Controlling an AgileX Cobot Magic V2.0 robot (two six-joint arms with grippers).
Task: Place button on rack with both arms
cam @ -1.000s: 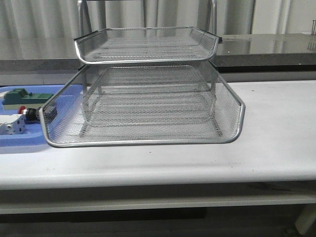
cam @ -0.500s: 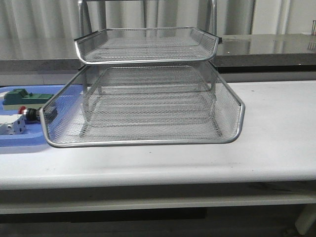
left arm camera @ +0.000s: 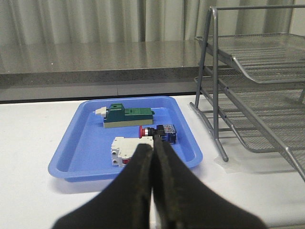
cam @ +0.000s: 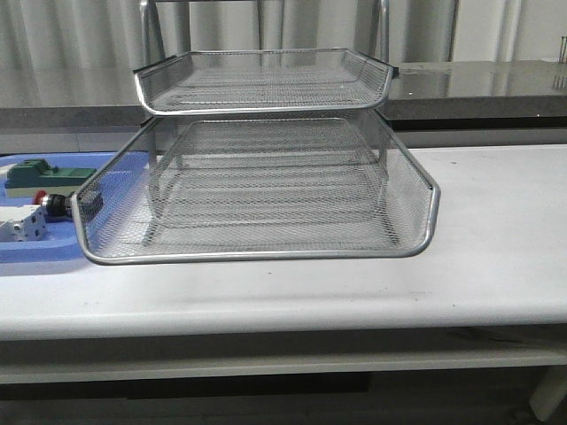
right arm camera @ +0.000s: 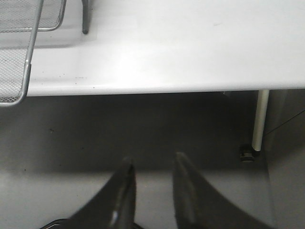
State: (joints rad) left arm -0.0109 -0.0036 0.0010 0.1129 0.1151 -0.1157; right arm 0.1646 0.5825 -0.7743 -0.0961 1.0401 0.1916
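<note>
1. Left wrist view: the left gripper [left arm camera: 152, 157] has its two black fingers pressed together with no gap and nothing between them. It hangs above the white table [left arm camera: 28, 157], just short of the near rim of the blue tray [left arm camera: 71, 148].
2. Just beyond the fingertips, inside that tray, lies the button [left arm camera: 159, 133] on its side, red cap pointing away from the rack and black-and-blue body towards it. The gripper is not touching it.
3. A white block [left arm camera: 125, 148] sits just beside the button, nearer the gripper; a green block [left arm camera: 127, 116] lies further back in the tray, apart from both.
4. The rack [left arm camera: 248, 95] stands on the table beside the tray, its wire-mesh tiers stacked in a metal frame. From the front, the rack [cam: 266, 177] has one tier drawn forward, and through its mesh corner the button [cam: 55, 205] shows in the tray behind.
5. Right wrist view: the right gripper [right arm camera: 152, 167] has its fingers parted by a narrow gap, holding nothing. It hangs off the table's front edge, over the dark floor, with a corner of the rack's mesh off to one side and a table leg [right arm camera: 258, 121] further out.
</note>
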